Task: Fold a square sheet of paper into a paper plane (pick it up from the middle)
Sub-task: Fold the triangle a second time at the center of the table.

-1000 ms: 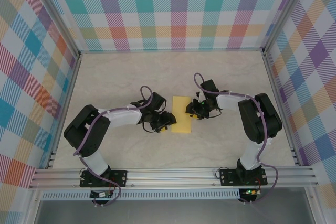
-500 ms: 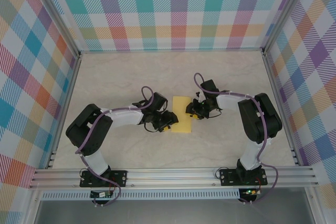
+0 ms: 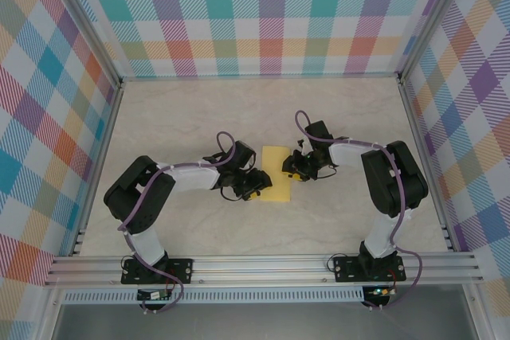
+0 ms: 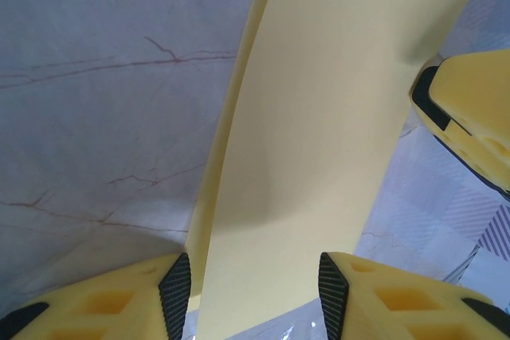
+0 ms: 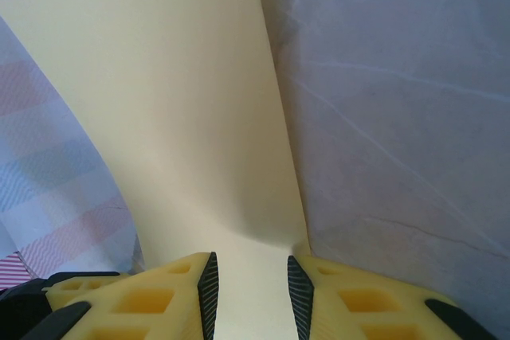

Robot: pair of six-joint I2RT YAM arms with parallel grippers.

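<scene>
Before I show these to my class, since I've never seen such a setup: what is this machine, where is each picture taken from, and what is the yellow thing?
The machine is two robot arms, a left arm and a right arm, bolted at the near edge of a table with checked walls around it. The overhead picture comes from a fixed camera above and behind the arms. The two close-ups come from a camera on each wrist, looking out along that arm's own yellow fingers. The yellow thing is a sheet of paper, sitting between the two grippers. The left gripper is at its left edge and the right gripper is at its right edge. In both close-ups the fingers stand apart with paper in the gap. Whether they pinch it, I cannot tell.
</scene>
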